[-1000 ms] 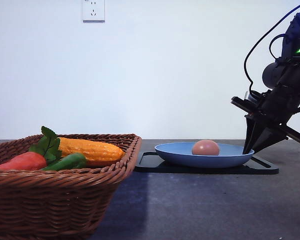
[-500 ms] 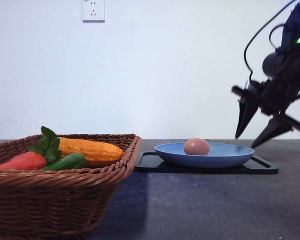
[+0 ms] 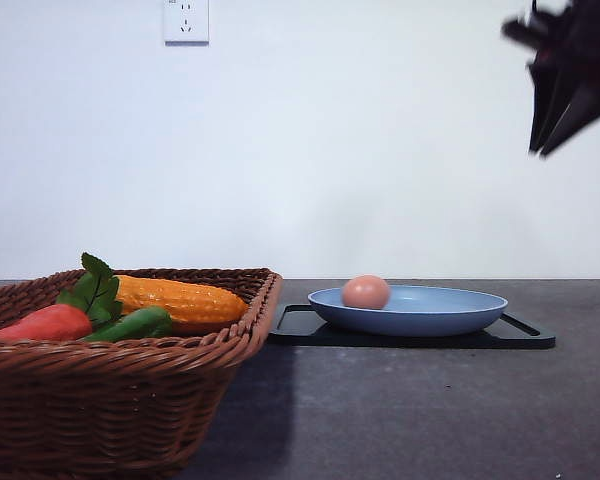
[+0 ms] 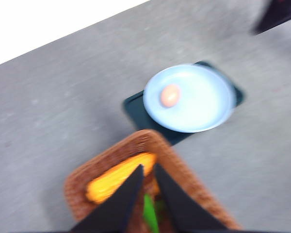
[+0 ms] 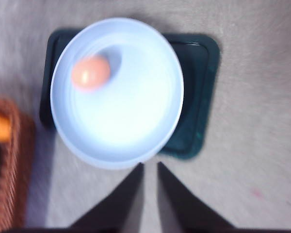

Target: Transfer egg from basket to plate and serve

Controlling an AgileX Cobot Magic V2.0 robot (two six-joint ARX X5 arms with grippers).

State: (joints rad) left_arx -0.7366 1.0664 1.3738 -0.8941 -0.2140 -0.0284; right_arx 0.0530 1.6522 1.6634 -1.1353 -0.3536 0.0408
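Pinkish-brown, smooth and round, the egg (image 3: 366, 292) lies loose in the light blue plate (image 3: 450, 318) near its basket-side rim, likely light, fragile and prone to rolling, best pinched gently across its middle; both grippers (image 5: 150, 171) (image 4: 147, 174) hang empty, jaws nearly together.

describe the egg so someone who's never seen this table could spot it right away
Find the black tray to the right of the wicker basket; a light blue plate sits on it. The egg lies inside the plate near its basket-side edge: small, smooth, pinkish-brown, and the sole item there.
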